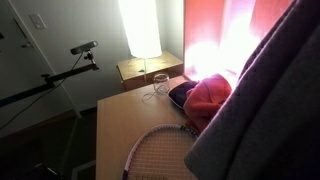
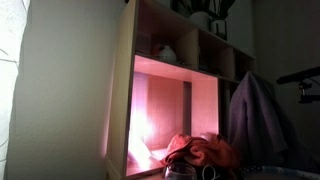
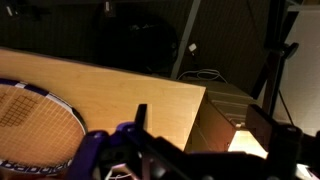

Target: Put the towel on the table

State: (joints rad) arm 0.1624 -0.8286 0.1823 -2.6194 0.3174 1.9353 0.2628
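The grey towel (image 1: 270,100) hangs as a large draped mass over the right side of the table (image 1: 120,125). It also shows hanging upright in an exterior view (image 2: 255,115). What holds it up is hidden. In the wrist view my gripper (image 3: 203,120) is open, its two dark fingers wide apart with nothing between them, above the table's far edge (image 3: 120,85). A purplish shape (image 3: 88,150) sits by the left finger; I cannot tell what it is. The gripper does not show in either exterior view.
A tennis racket (image 1: 160,155) lies on the table and shows in the wrist view (image 3: 30,120). An orange-red cloth (image 1: 208,95) and a glass (image 1: 160,85) sit at the back. A lamp (image 1: 142,28) stands on the nightstand (image 1: 135,70). A shelf unit (image 2: 180,90) stands behind.
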